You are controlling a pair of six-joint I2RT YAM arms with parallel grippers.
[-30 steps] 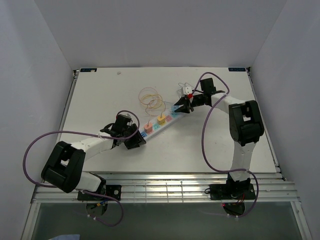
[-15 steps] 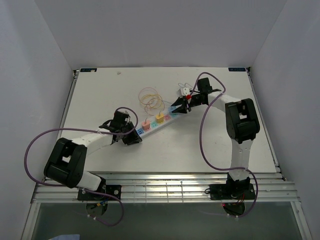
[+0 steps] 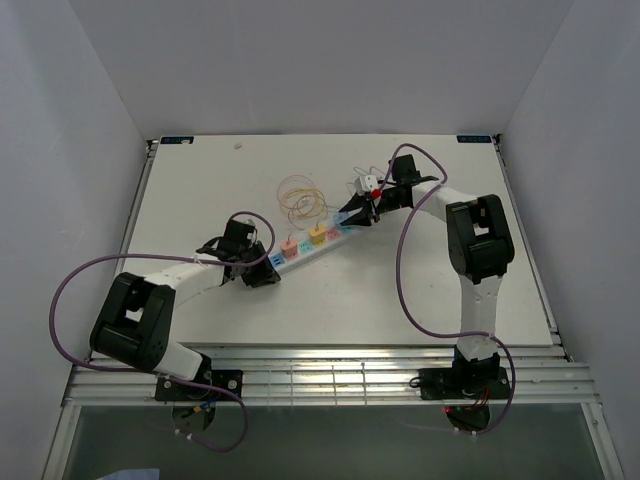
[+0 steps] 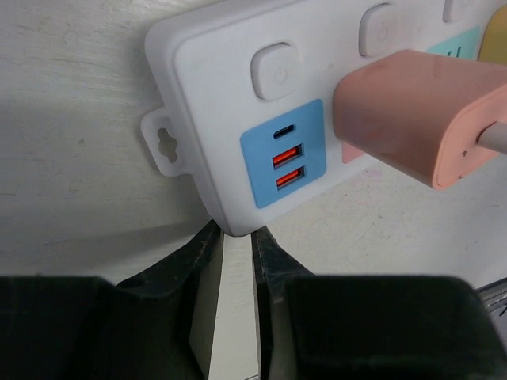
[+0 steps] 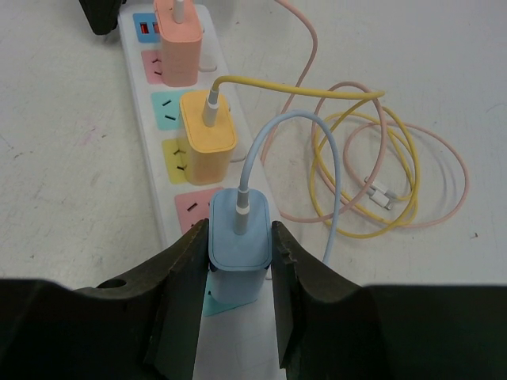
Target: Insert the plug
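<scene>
right wrist view: my right fingers (image 5: 181, 297) pinch the blue plug (image 5: 238, 237), upright over the strip's (image 5: 141, 99) end socket and, i judge, not yet fully seated. press straight down, prongs square to the slots. my left fingers (image 4: 190, 273) sit close-set at the strip's far corner; whether they grip it i cannot tell. yellow plug (image 5: 207, 134) crowds just beside; cables (image 5: 380, 190) loop nearby.

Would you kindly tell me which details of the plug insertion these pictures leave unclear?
- Right wrist view: the blue plug itself and the right tool hide the prongs, so how deeply it sits in the power strip cannot be told.
- Left wrist view: whether the left tool truly pinches the power strip's corner is unclear; the strip's edge covers the contact.
- Top view: the power strip is too small to show any of this.
</scene>
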